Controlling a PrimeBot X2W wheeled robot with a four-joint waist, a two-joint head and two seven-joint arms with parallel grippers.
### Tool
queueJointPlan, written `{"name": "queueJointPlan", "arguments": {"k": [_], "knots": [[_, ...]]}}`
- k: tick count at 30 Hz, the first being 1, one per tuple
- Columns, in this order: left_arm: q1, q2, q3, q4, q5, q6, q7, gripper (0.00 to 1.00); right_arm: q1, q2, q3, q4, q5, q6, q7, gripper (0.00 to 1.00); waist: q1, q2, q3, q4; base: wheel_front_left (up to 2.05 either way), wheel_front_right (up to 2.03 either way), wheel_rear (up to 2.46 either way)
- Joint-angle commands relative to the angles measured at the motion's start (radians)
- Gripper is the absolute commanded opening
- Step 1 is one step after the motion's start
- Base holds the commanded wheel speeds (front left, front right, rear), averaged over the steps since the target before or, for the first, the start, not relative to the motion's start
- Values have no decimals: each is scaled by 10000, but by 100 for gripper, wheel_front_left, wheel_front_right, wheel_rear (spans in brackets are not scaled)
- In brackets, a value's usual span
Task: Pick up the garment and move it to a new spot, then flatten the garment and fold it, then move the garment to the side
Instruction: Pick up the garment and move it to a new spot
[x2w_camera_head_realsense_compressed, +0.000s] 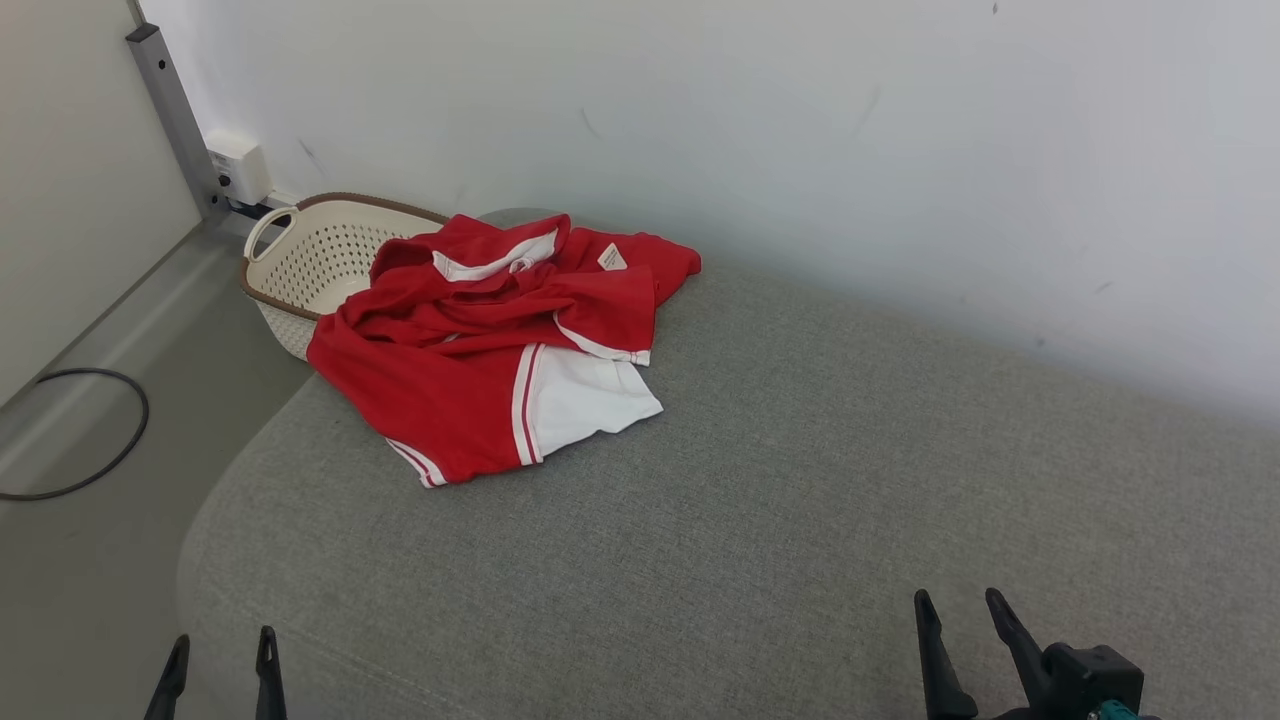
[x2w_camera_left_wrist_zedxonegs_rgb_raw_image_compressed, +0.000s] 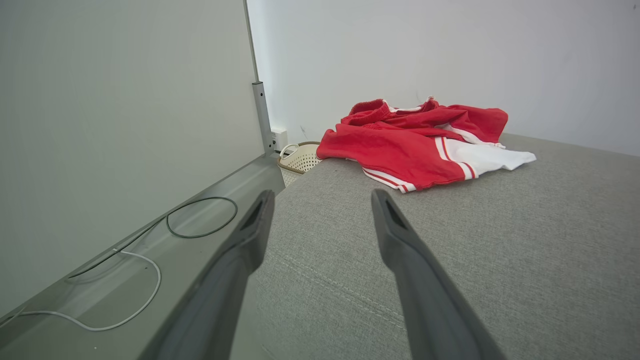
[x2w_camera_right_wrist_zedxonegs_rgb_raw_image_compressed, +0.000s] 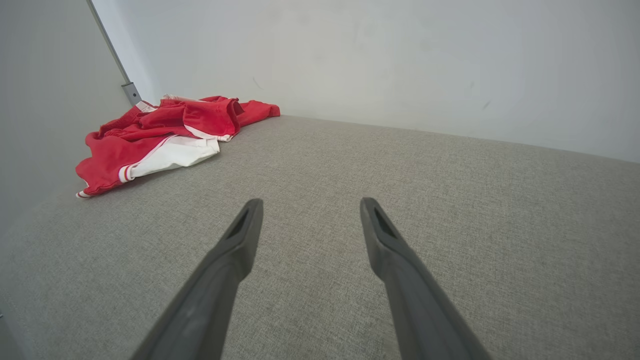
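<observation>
Pointing up from the head view's bottom edge, the left gripper (x2w_camera_head_realsense_compressed: 225, 640) at seven o'clock and the right gripper (x2w_camera_head_realsense_compressed: 957, 600) at five o'clock stand spread and empty over the grey cushion (x2w_camera_head_realsense_compressed: 750, 500). The red-and-white garment (x2w_camera_head_realsense_compressed: 470, 370) lies crumpled at ten o'clock, beside a perforated basket (x2w_camera_head_realsense_compressed: 300, 260). In the left wrist view the fingers are parted, the garment lies at one o'clock, and a black cable (x2w_camera_left_wrist_zedxonegs_rgb_raw_image_compressed: 236, 210) loops on the floor at eight. In the right wrist view the fingers are parted and the garment lies at ten o'clock, well apart.
</observation>
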Motion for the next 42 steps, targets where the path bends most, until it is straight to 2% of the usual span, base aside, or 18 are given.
{"name": "queueJointPlan", "arguments": {"k": [1,5,12,21,32,42], "knots": [[176,59,58,-46,-47,59,-40,100,-18,-3,45,26,81,4,-87,100,0,0,-6,1,0,0,0],[74,2,68,-129,-109,135,-44,100,-79,-3,169,59,100,4,-72,100,0,0,28,-122,0,0,0],[-475,-163,-21,-270,-410,-94,-54,100,-272,-3,505,82,149,4,-68,100,0,0,210,-628,0,0,0],[-3057,2,-162,-11,-674,-660,-52,100,-767,-6,1088,94,118,4,-128,100,0,0,609,-1652,0,0,0],[-6033,728,443,1222,-1458,-1158,404,100,-1638,-8,1526,111,384,2,-384,100,0,0,1590,-3384,0,0,0],[-7847,1751,598,3505,-1569,-1403,1194,100,-2057,-6,1557,470,429,4,-666,100,0,0,2052,-4667,0,0,0]]}}
